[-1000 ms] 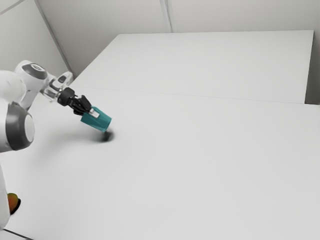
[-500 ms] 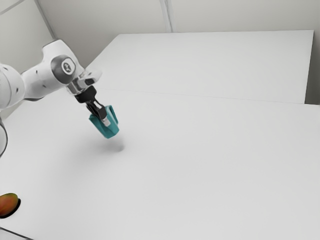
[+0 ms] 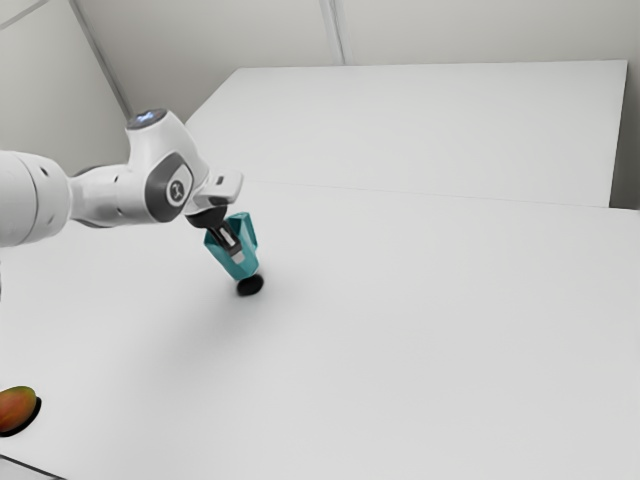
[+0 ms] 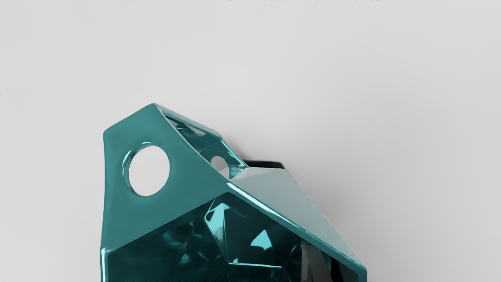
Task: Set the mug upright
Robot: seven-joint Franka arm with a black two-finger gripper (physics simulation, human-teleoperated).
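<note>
Orange-green fruit (image 3: 16,409) lies well apart from the mug (image 3: 247,268).

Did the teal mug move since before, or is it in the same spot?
Yes. In the exterior view, the teal mug has moved toward the view's right, farther from the mango.

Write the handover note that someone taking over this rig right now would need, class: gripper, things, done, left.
Gripper: shut on the wall of the teal mug, one finger inside and one outside.
Mug: tilted, mouth toward the exterior view's upper left, base low over the table; whether it touches, I cannot tell.
Fruit: on the table, in the exterior view's lower left corner.
Done: mug grasped.
Left: bring it fully upright, set its base flat, let go, back away.
</note>
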